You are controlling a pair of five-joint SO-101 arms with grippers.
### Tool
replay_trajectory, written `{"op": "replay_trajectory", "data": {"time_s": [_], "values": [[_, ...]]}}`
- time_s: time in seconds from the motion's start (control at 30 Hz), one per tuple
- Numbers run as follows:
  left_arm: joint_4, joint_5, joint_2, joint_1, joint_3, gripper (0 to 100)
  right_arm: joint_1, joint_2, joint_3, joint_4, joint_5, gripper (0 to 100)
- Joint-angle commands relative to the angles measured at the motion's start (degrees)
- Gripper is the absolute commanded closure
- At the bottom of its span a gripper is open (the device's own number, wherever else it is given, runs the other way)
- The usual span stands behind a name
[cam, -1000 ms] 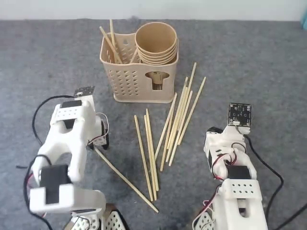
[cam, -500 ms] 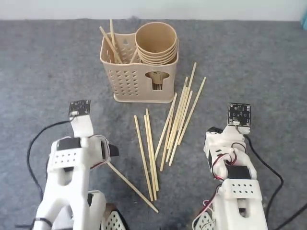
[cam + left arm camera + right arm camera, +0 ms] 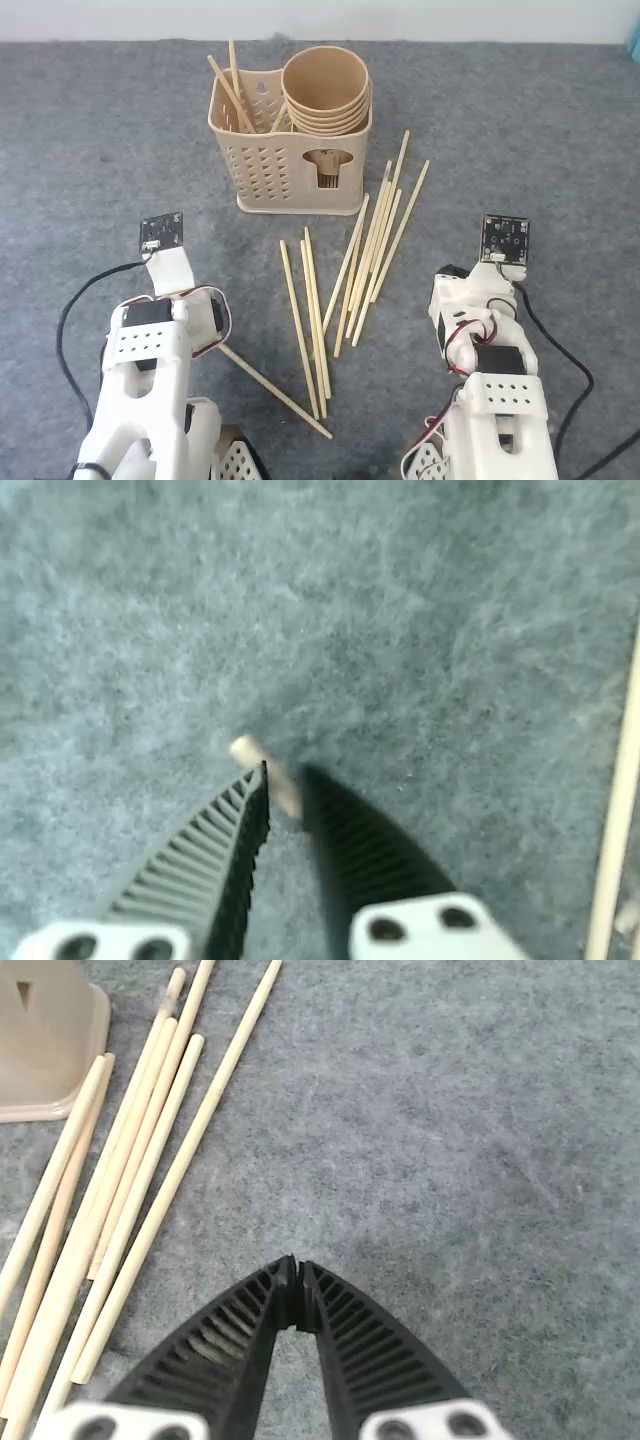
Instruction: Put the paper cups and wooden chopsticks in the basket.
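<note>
Worryingly, the left gripper (image 3: 284,776) is closing on the lone chopstick (image 3: 275,392) only near its tip, jaws narrow, the rest trailing on the mat (image 3: 520,130), so lifting toward the basket (image 3: 270,170) could let it pivot or slip free; the right gripper (image 3: 297,1265) rests closed, empty.

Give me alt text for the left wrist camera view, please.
The left gripper is closing on one end of a wooden chopstick, over grey carpet. A second chopstick lies on the carpet nearby.
</note>
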Motion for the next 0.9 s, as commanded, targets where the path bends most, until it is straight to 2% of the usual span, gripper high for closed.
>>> {"op": "replay_trajectory", "data": {"time_s": [0.0, 0.3, 0.47, 0.67, 0.87], "values": [[-1.14, -1.14, -1.76, 0.53, -0.75, 99, 0.84, -1.71, -0.35, -0.84, 0.44, 99.1], [-1.23, -1.14, -1.85, 0.53, -2.86, 99, 0.84, -1.71, -0.26, -0.84, 0.44, 99.1], [-1.41, -0.88, -1.85, 0.35, -8.75, 99, 0.84, -1.71, -0.26, -0.84, 0.44, 99.1], [-1.58, 3.78, -1.85, 0.26, -18.07, 99, 0.84, -1.71, -0.26, -0.84, 0.35, 99.1], [4.22, 3.87, -1.85, 1.76, -19.21, 99, 0.84, -1.71, -0.26, -0.84, 0.62, 99.1]]}}
